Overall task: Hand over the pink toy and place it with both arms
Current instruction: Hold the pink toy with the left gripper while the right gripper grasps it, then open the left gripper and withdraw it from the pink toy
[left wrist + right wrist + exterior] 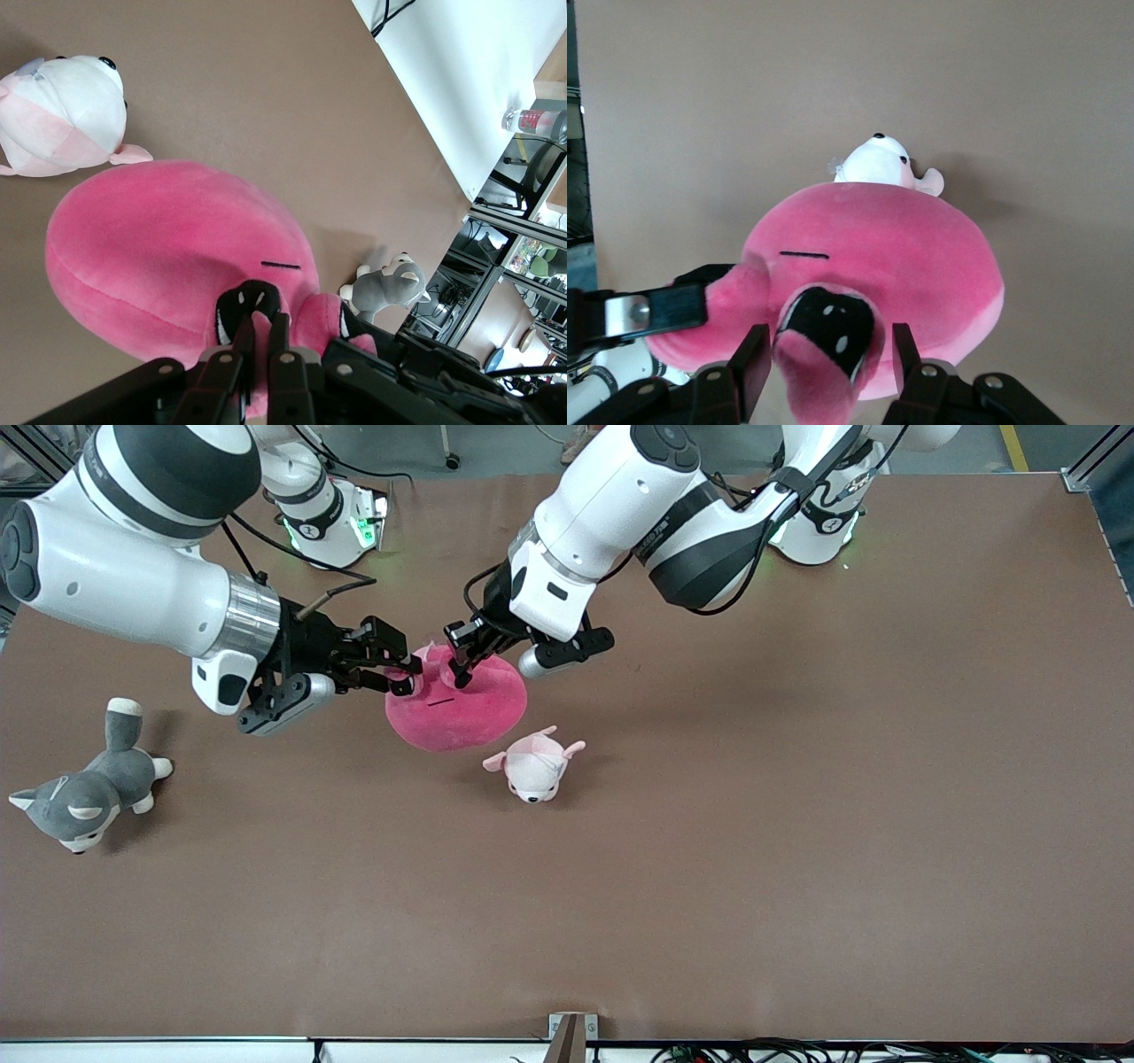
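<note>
The pink toy [461, 713] hangs high over the brown table, between both grippers. My left gripper [461, 673] is shut on a fold of plush beside one black eye, as the left wrist view [263, 332] shows on the toy [159, 239]. My right gripper [400, 673] is open at the toy's end toward the right arm. In the right wrist view [828, 354] its fingers stand on either side of the other eye and ear of the toy [921, 248] without closing on them.
A small pale pink-and-white plush [534, 766] lies on the table just nearer the front camera than the toy. A grey-and-white husky plush [89, 788] lies toward the right arm's end. The table's front edge [567, 1038] runs along the bottom.
</note>
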Robot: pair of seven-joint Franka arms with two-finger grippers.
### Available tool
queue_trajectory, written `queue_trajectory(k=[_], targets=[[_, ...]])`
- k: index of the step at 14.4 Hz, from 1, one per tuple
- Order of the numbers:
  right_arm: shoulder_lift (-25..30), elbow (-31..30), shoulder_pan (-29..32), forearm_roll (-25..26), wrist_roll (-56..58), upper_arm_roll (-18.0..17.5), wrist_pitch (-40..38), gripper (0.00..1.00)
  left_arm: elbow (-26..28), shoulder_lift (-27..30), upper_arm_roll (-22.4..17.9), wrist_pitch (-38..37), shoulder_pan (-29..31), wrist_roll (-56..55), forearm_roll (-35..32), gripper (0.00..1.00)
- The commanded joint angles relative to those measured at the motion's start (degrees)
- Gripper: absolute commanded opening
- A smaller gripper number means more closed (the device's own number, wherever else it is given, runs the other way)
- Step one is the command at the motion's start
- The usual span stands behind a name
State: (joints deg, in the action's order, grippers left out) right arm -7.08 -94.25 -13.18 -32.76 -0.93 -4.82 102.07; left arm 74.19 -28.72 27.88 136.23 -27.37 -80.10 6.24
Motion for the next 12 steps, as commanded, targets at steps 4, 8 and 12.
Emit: queue_trajectory(k=[4, 8, 12], targets=[[-0.3, 0.2, -0.8, 1.5, -0.4, 0.3, -0.4, 0.09, -1.6, -0.6, -0.5, 0.5, -0.8, -0.2, 0.4, 0.01], [-0.3, 0.2, -0.7, 1.4, -0.5, 0.3, -0.8, 0.02, -1.6, -0.6, -0.5, 0.5, -0.7, -0.1, 0.5, 0.02], [-0.3, 0.2, -0.8, 1.5, -0.4, 0.3, -0.8, 0.02, -1.5, -0.5, -0.5, 0.3, -0.3, -0.6, 0.6, 0.29]])
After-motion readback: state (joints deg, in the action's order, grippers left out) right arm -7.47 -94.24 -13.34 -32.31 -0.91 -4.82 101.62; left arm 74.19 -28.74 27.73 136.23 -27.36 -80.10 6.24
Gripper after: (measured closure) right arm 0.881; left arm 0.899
